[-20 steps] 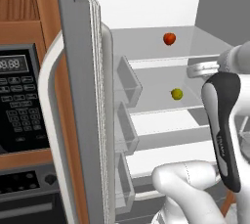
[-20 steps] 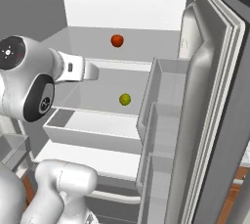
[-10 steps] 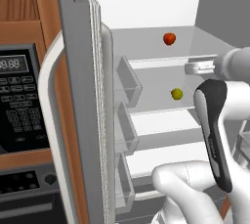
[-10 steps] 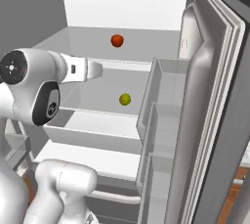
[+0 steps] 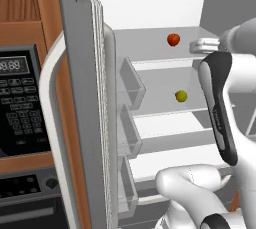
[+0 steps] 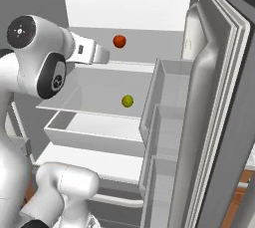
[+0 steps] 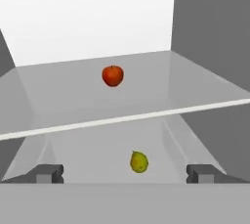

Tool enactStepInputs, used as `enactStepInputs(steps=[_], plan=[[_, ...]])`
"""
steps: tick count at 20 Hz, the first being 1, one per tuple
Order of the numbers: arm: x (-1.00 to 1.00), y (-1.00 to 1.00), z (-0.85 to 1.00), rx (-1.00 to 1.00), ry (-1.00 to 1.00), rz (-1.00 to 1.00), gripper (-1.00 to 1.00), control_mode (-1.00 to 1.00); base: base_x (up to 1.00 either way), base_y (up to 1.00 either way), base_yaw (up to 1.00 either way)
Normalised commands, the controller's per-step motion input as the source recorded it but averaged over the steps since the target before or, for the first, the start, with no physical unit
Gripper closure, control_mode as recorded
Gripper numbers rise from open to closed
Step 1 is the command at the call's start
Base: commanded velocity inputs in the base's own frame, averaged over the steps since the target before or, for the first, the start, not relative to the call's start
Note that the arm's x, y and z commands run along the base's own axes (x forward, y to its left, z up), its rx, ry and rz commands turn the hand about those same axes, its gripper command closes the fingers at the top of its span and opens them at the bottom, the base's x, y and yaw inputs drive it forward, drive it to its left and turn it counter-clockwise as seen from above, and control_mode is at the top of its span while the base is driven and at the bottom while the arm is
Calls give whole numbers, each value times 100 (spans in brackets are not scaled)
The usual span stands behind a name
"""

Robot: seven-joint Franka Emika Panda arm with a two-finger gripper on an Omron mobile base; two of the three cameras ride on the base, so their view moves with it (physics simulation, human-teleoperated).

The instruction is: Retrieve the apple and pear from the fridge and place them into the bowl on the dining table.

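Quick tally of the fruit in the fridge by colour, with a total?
Red fruit: 1, the apple on the upper shelf.
Yellow-green fruit: 1, the pear on the shelf below.
Total: 2 fruits, both in the open fridge.

Two fruits inside the open fridge point(image 6: 219, 122)
Red apple point(image 7: 113, 76) sits upper centre on a glass shelf; yellow-green pear point(image 7: 138, 162) lies below it, lower centre.
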Motion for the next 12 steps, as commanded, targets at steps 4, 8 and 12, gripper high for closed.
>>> enactStepInputs(steps=[4, 8, 12], plan=[[1, 0, -5, 6, 2, 2, -100, -100, 0, 0, 0], [22, 0, -31, 1, 1, 10, -100, -100, 0, 0, 0], [62, 0, -43, 0, 0, 6, -100, -100, 0, 0, 0]])
